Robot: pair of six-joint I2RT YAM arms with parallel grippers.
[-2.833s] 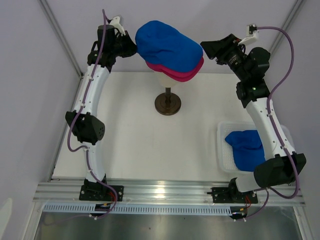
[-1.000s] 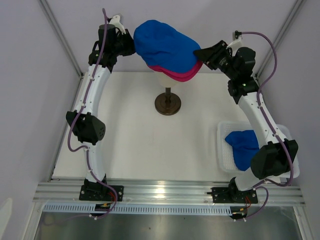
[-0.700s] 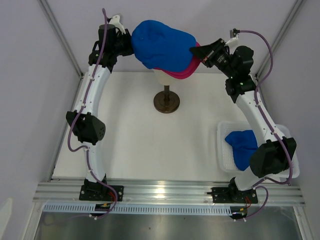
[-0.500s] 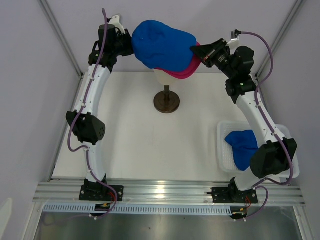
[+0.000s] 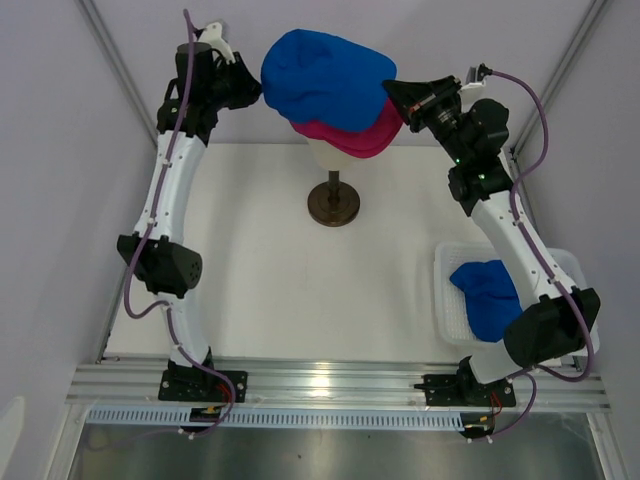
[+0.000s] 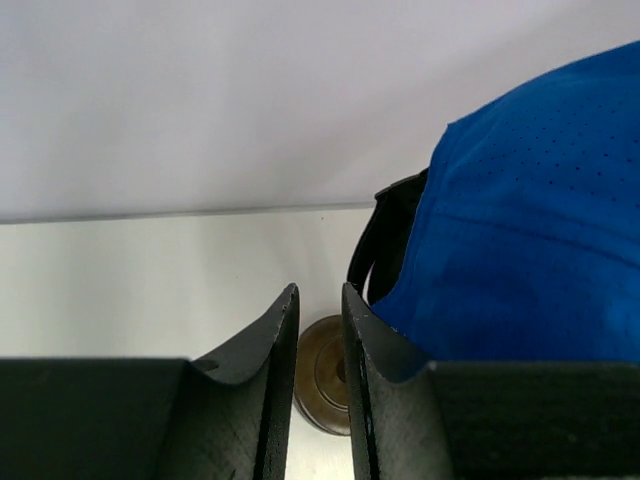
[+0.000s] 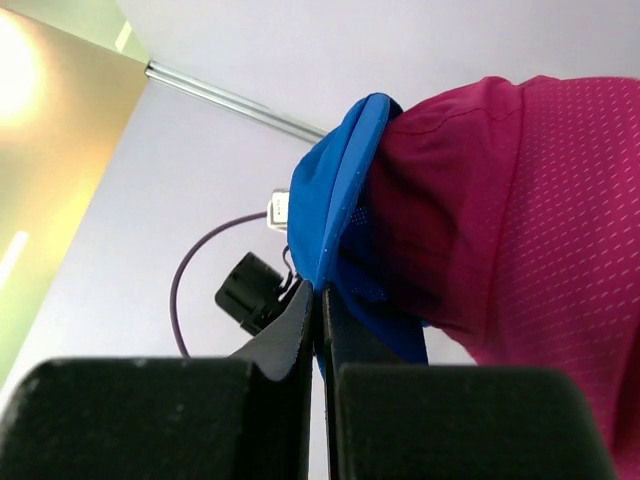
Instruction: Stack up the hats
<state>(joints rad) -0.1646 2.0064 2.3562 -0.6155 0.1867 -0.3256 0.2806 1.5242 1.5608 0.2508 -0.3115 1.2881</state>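
Stack: blue cap (image 5: 325,75) over pink cap (image 5: 365,137); right claw (image 7: 320,292) clenched on blue brim; left claw (image 6: 320,300) released, jaws narrowly parted.

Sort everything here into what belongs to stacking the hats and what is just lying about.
Job: top blue hat, pink hat under it, mannequin head, its stand, second blue hat at right.
Lying about: white basket holding that hat.

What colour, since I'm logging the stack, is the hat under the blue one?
The lower hat is magenta-pink, clearest in the right wrist view.
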